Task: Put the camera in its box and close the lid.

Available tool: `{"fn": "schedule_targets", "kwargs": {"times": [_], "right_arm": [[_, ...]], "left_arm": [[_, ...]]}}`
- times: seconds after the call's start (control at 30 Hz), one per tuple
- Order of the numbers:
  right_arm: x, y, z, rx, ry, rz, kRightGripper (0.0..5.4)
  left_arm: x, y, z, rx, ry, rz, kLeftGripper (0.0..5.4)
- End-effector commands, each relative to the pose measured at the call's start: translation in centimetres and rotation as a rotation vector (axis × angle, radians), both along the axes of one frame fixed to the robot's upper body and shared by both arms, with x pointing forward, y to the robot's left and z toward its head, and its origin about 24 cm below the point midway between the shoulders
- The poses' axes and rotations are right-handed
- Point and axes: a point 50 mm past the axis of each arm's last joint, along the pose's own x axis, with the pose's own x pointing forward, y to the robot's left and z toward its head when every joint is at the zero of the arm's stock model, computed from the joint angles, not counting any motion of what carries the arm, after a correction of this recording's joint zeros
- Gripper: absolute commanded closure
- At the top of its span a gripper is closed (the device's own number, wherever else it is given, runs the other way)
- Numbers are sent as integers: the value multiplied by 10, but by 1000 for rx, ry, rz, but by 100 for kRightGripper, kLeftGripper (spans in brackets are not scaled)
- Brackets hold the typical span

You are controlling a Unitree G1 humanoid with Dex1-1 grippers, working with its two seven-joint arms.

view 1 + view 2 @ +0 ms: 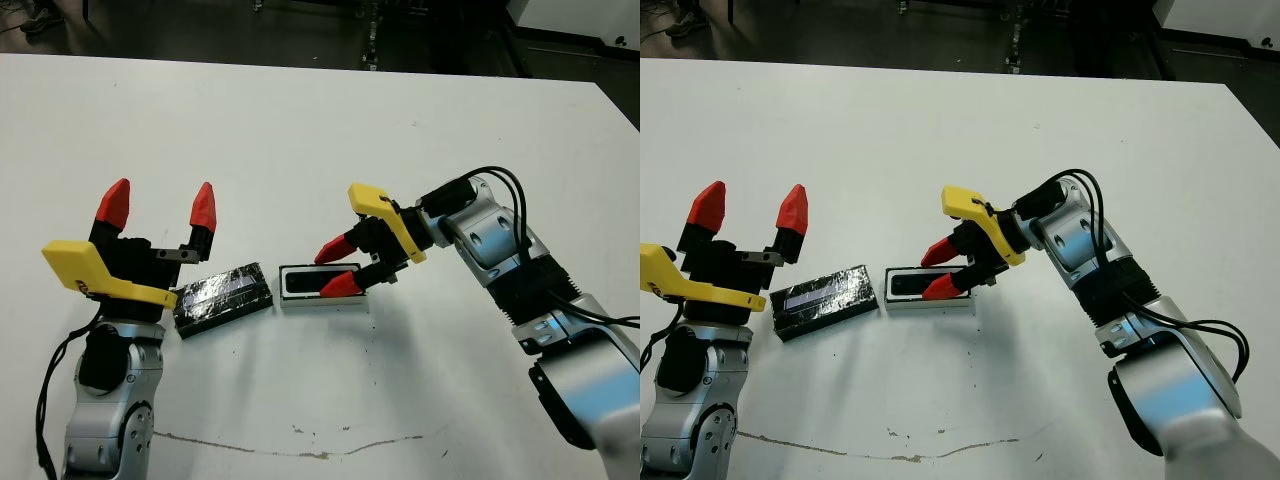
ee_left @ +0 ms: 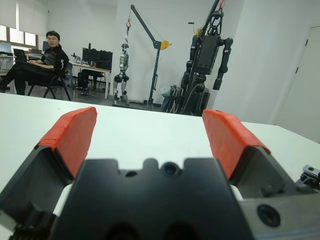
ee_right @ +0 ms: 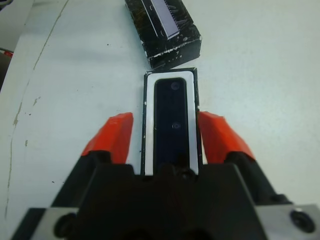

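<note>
Your camera (image 3: 171, 122) sat in the box (image 1: 322, 299), lid (image 1: 222, 298) just left of it on the table (image 1: 300, 120). Right gripper (image 1: 338, 266) straddled the box, fingers spread, holding nothing. Left gripper (image 1: 160, 208) was wide and empty beside the lid.

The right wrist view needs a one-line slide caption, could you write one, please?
Open right gripper straddles the box with the camera seated inside; lid lies just beyond.

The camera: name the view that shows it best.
Right wrist view: the slim black bar camera fills the white rectangular box's recess, seen lengthwise. Both eye views show it partly behind the right tool; the left wrist view shows none.
</note>
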Motion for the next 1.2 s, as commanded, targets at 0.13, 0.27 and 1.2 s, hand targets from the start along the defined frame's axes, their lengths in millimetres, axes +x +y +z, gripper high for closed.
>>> {"fn": "schedule_targets", "kwargs": {"times": [0.13, 0.27, 1.2], "right_arm": [[2, -6, 0, -5, -64, -28, 74], [3, -6, 2, 24, -72, -38, 7], [-72, -105, 28, 663, -301, -1113, 78]], "left_arm": [[-1, 1, -3, 7, 16, 9, 0], [-1, 1, -3, 8, 14, 5, 0], [0, 47, 39, 650, 226, -315, 0]]}}
